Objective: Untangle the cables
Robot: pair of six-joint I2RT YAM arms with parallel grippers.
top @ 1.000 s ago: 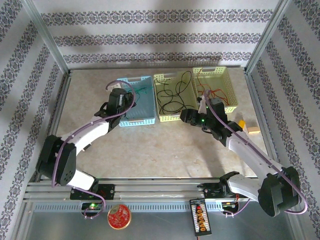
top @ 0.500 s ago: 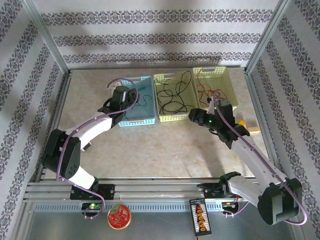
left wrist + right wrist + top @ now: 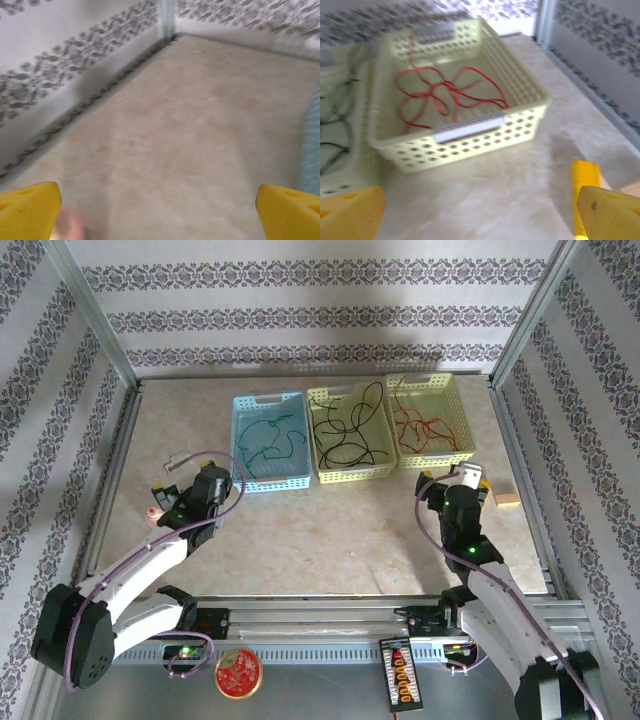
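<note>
**A:** Nearest first. How do the pincers stand?

**B:** The left gripper (image 3: 168,502) is well above the near-left part of the table (image 3: 330,530). In its wrist view the yellow fingertips (image 3: 27,210) sit at opposite bottom corners. The jaws are spread wide, with only bare tabletop between them and nothing held. A small pink object (image 3: 153,515) lies below it, too blurred to identify.

**A:** And the right one?

**B:** The right gripper (image 3: 480,215) is also spread wide and empty. It is over the near-right part of the table and faces the right basket (image 3: 465,127). A wooden block (image 3: 507,498) lies on the table just to its right.

**A:** Where are the cables?

**B:** They are farther back, in three baskets set side by side in a row. The blue basket (image 3: 275,483) on the left holds the green cable (image 3: 268,435), a loose curl on its floor. The middle basket (image 3: 355,475) holds the black cables (image 3: 345,435), looped over each other, with one loop rising above the far rim. The red cable (image 3: 445,92) lies in a few overlapping loops inside the right basket.

**A:** Is either gripper touching any of it?

**B:** No. Both are apart from the baskets, on the near side.

**A:** What is behind them?

**B:** A striped, patterned wall (image 3: 320,320).
</note>
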